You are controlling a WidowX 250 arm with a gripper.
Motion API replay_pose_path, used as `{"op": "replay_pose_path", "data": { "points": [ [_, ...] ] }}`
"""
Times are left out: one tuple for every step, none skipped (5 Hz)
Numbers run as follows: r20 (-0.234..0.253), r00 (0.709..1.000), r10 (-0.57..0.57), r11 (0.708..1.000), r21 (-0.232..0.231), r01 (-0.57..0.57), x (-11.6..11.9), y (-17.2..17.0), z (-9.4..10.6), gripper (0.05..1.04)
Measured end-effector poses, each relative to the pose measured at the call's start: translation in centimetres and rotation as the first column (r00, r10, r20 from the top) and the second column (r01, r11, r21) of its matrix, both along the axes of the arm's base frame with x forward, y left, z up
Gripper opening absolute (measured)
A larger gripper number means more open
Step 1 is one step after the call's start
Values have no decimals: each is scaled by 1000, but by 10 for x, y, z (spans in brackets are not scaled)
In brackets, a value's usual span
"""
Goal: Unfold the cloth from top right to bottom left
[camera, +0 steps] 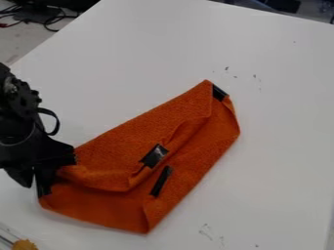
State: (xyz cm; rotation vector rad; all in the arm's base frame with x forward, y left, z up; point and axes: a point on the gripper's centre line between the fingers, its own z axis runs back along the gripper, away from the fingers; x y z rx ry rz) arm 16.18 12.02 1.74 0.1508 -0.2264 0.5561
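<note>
The black gripper (34,187) is at the left side of the view, low over the table at the left corner of the orange cloth (111,161). Its two fingers stand apart, the right one against the cloth's left edge. The cloth lies folded over itself, stretching from lower left to upper right, with a raised, wrinkled flap over its lower layer. Black tape pieces show on it: one at the top right corner, one near the middle on the flap's edge and one just below that.
The white table (261,161) has small dark marks on its surface. At the bottom left lies a yellowish-brown round thing (25,244) with a thin metal rod beside it. Dark cables (46,17) show beyond the table's upper left edge.
</note>
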Motion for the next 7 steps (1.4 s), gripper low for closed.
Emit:
{"op": "replay_pose_path", "data": {
  "points": [
    [-9, 998, 63, 998, 3, -63, -14, -2, -3, 904],
    [-5, 996, 86, 996, 14, -86, -18, -2, -1, 1012],
    [-23, 996, 91, 995, 36, -90, -18, 2, 7, 1007],
    [-41, 999, 26, 996, 91, -22, -9, 6, 34, 1002],
    [-53, 989, -140, 987, 76, 144, 8, -3, 59, 1001],
    [-4, 977, -212, 976, 36, 212, 19, -31, 62, 1001],
    [7, 966, -260, 966, -1, 260, 19, -56, 55, 1001]
  ]
}}
